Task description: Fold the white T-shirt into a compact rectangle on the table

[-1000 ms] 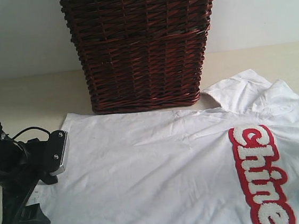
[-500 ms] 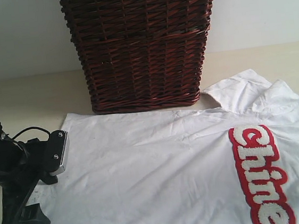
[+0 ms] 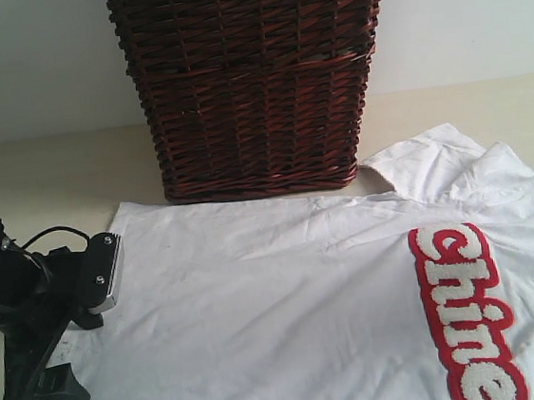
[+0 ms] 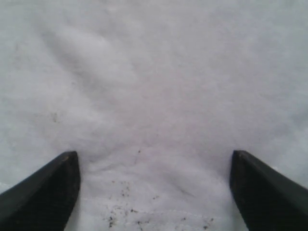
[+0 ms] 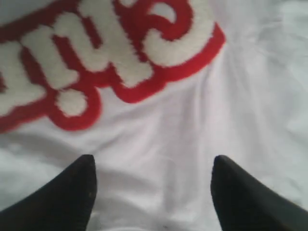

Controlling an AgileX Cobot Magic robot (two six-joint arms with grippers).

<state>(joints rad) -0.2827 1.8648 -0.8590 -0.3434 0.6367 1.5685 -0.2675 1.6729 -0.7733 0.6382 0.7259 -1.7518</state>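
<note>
The T-shirt [image 3: 287,303] lies spread flat on the table [image 3: 54,175], just near of the basket [image 3: 255,87] — 0 folds made. The left gripper [image 4: 154,159] and right gripper [image 5: 151,163] hover at its left and right ends, jaws apart, holding nothing — next, each must pinch an edge.

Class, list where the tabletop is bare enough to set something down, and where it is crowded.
Bare pale beige table lies left of the dark wicker basket, and right of it behind the white red-banded T-shirt. The front is crowded: shirt covers it.
</note>
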